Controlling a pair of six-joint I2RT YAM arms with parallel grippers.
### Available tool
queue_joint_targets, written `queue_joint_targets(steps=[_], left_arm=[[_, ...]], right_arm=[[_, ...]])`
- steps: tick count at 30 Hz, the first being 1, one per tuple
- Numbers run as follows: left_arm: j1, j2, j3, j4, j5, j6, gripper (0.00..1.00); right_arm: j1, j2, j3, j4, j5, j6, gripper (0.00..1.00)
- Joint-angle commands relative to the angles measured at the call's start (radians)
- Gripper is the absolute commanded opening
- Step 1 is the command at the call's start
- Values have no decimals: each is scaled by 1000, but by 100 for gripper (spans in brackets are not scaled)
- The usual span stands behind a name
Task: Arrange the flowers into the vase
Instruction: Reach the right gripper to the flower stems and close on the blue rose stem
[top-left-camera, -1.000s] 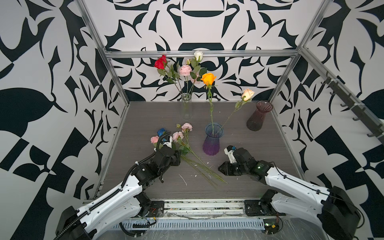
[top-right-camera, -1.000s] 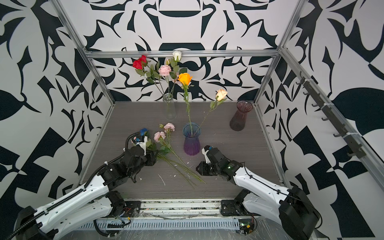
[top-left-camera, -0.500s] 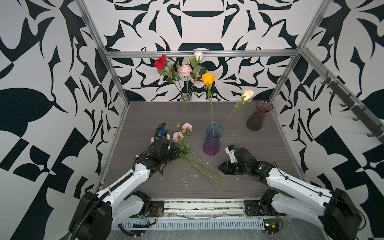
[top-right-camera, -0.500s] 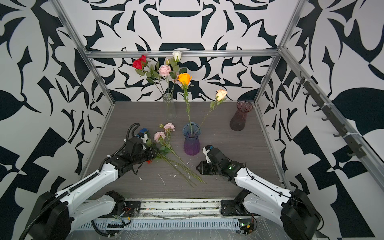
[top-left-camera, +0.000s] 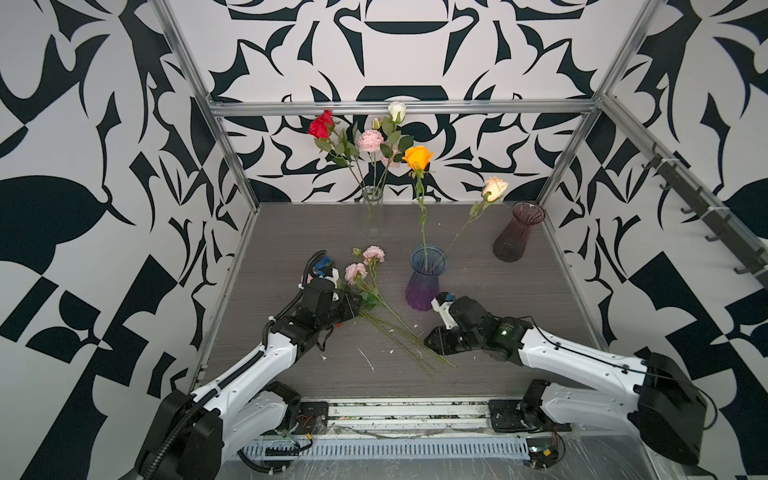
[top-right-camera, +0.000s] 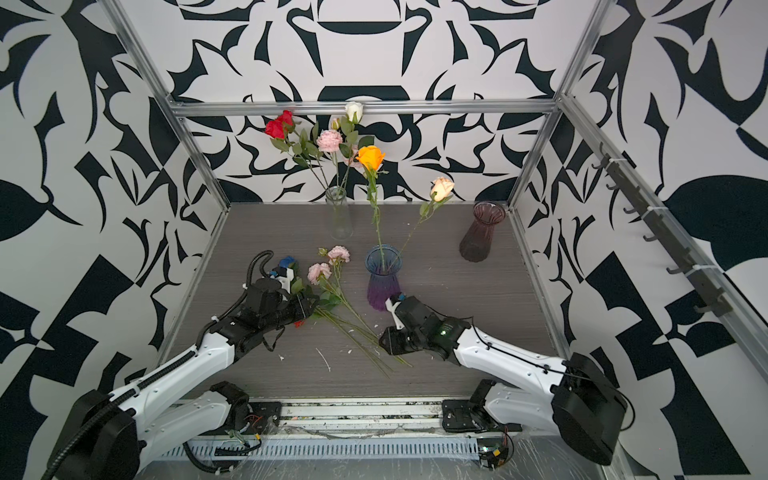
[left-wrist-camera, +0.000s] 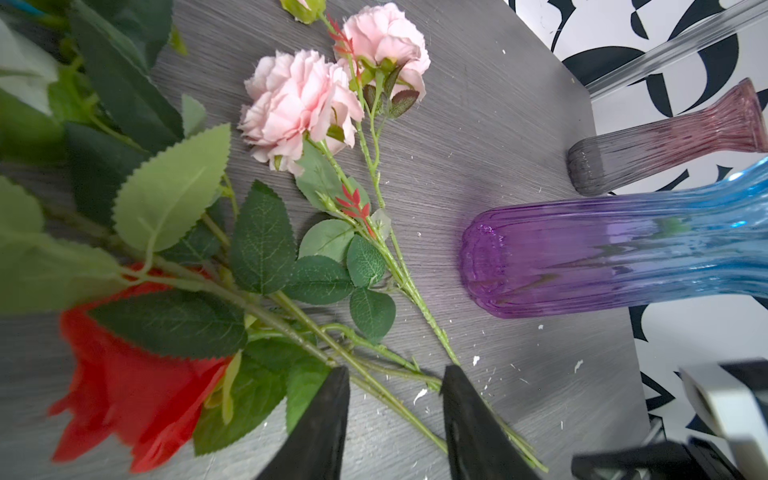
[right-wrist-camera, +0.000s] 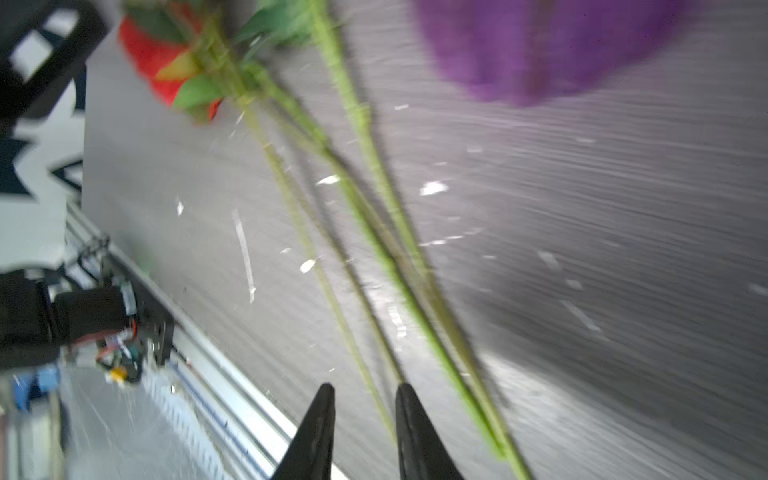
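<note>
Loose flowers lie left of centre: two ruffled pink blooms (top-left-camera: 355, 272) (left-wrist-camera: 299, 104) and a red rose (left-wrist-camera: 124, 374), their green stems (top-left-camera: 399, 336) fanning toward the front. My left gripper (top-left-camera: 353, 307) (left-wrist-camera: 395, 374) is open, its tips astride the stems just below the leaves. My right gripper (top-left-camera: 430, 338) (right-wrist-camera: 365, 390) is open at the stem ends; one thin stem (right-wrist-camera: 374, 399) runs between its tips. The blue-purple vase (top-left-camera: 426, 282) (top-right-camera: 383, 282) holds an orange rose (top-left-camera: 417, 157) and a peach rose (top-left-camera: 494, 188). A blue bloom (top-right-camera: 286, 262) peeks out behind the left wrist.
A tall clear vase (top-left-camera: 372, 216) at the back holds red, white and pink flowers. A maroon vase (top-left-camera: 517, 232) stands at the back right with nothing in it. Metal frame posts and patterned walls close in the table on three sides. White flecks litter the front.
My left arm has lowered its gripper a little, jaws somewhat narrower. The right gripper has stayed at the stem ends.
</note>
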Motion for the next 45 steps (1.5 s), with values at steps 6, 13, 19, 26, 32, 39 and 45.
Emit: queue_joint_targets(steps=[6,13,19,26,32,39,45], left_arm=[[25,-54,-62,47,23,-44,43],[33,-99,-89,49,16,-56,44],[36,-64,-81,56,27,-65,43],[37,-60,-79,60,30,-63,43],[41,-69,-84,60,31,-63,43],[46,-71,-88,63,35,-66,43],[48,-61,-83,64,37,-66,43]], right_arm=[[222,332,340,-144,85,-181,31],[240,444,449,-306,244,-130,31],[239,509,493,-365,272,-104,31],[239,605,560,-424,269,-101,32],[237,628,582,-441,278,-104,31],[234,540,520,-410,330,-72,27],[188,543,495,-400,290,-53,27]])
